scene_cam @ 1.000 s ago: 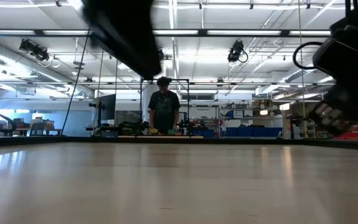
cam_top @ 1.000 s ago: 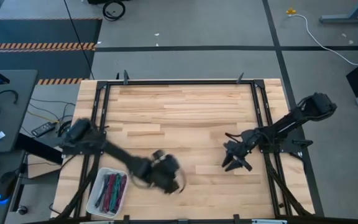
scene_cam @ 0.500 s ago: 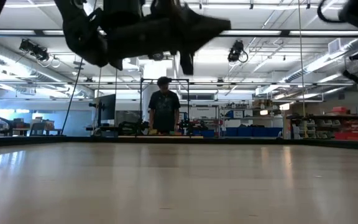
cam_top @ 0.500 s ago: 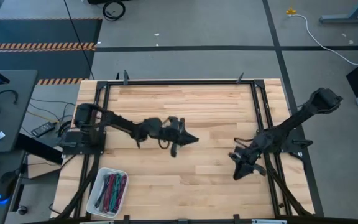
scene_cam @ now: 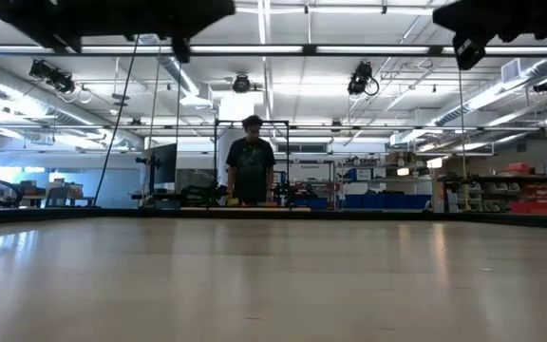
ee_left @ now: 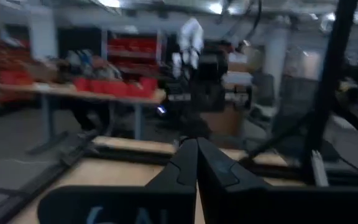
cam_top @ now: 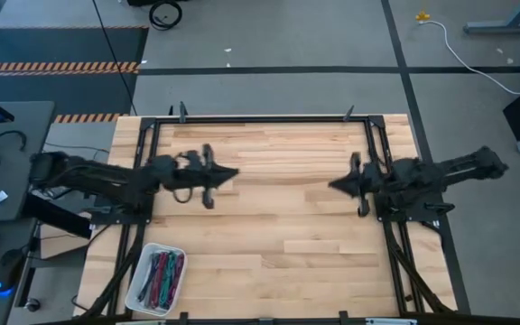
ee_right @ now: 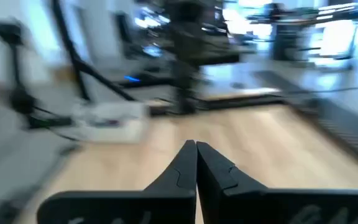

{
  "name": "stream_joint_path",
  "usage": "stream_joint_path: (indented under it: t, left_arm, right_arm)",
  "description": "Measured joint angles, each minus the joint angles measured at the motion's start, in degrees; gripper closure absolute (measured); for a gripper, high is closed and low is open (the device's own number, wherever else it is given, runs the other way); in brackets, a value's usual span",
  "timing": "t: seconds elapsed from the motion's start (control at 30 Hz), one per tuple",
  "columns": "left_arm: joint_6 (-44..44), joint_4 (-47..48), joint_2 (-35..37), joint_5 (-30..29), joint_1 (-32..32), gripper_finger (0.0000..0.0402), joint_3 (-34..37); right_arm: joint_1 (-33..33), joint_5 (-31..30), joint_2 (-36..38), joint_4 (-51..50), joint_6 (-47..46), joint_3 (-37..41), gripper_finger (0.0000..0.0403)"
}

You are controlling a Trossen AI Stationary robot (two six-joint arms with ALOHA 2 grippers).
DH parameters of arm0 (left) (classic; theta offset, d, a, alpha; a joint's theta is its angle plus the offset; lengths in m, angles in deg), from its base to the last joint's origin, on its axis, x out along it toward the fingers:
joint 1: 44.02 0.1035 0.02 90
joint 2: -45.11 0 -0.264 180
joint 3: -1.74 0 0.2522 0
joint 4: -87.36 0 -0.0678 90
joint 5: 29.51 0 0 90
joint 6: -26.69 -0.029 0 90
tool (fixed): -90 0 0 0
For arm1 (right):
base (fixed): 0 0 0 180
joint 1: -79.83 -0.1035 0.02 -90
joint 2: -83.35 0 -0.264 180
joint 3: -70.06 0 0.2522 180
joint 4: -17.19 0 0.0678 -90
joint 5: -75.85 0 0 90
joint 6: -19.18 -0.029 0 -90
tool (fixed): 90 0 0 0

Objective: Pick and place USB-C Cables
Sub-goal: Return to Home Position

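Note:
The USB-C cables [cam_top: 159,275] lie as a bundle of green, purple and magenta folds in a white tray [cam_top: 137,287] at the table's near left corner. No gripper is near them. My left gripper [cam_top: 234,174] is shut and holds nothing. It is stretched level above the table's left half and points toward the right edge. My right gripper [cam_top: 332,186] is also shut and holds nothing, level above the right half and pointing toward the left. In each wrist view the two fingers meet at their tips [ee_left: 196,147] [ee_right: 196,147]. In the low view both arms show only at the top edge.
Black frame rails [cam_top: 260,118] run along the table's far, left and right sides. Bare wood lies between the two grippers. A person [scene_cam: 251,163] stands in the room beyond the far edge. A grey desk [cam_top: 7,153] with small items stands left of the table.
My left arm has swung up from beside the tray toward the far left and now lies level. My right gripper has risen from the near right part of the table, moved toward the far edge, turned level and shut. The cables have stayed in the tray.

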Motion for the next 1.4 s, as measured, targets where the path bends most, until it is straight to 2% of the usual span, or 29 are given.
stream_joint_path:
  t: [0.07,0.17,0.3,0.53,0.63,0.8,0.9,1.03,1.13,1.23,1.4]
  left_arm:
    - [-0.2,1.3,5.4,-2.4,0.0,0.0396,3.2]
    - [0.7,2.5,12.6,-3.8,0.0,0.0394,8.2]
    - [3.1,2.8,19.7,-4.8,-0.2,0.0395,14.5]
    - [6.1,5.9,27.4,-6.9,-1.8,0.0396,21.2]
    - [6.1,9.1,29.7,-7.5,-3.2,0.0397,21.9]
    - [6.1,13.7,31.8,-8.0,-6.4,0.0398,21.7]
    - [6.1,18.1,32.7,-10.3,-8.7,0.0399,21.7]
    - [5.3,18.6,33.8,-14.1,-11.2,0.04,23.1]
    - [5.7,15.9,35.9,-14.5,-12.1,0.04,27.0]
    - [6.4,20.3,38.3,-15.8,-12.4,0.04,27.4]
    - [1.5,24.3,43.9,-16.5,-12.0,0.0401,27.4]
  right_arm:
    - [2.8,-1.1,3.7,-7.0,3.1,-2.0,0.04]
    - [5.8,1.4,9.1,-8.8,5.3,-1.8,0.04]
    - [7.5,5.8,15.5,-6.7,4.5,4.5,0.0401]
    - [7.7,5.6,24.6,0.3,2.1,16.3,0.0402]
    - [7.7,5.4,24.7,3.9,1.1,20.0,0.0402]
    - [7.6,6.0,24.8,2.1,0.6,20.6,0.0402]
    - [7.6,6.0,24.7,1.4,0.2,20.6,0.0402]
    - [7.5,7.4,24.7,0.3,0.2,20.6,0.0402]
    - [7.5,7.7,24.7,0.3,1.1,20.6,0.04]
    - [7.5,7.6,24.7,0.3,1.4,20.6,0.0396]
    - [7.5,7.4,24.6,0.3,0.7,20.6,0.0394]
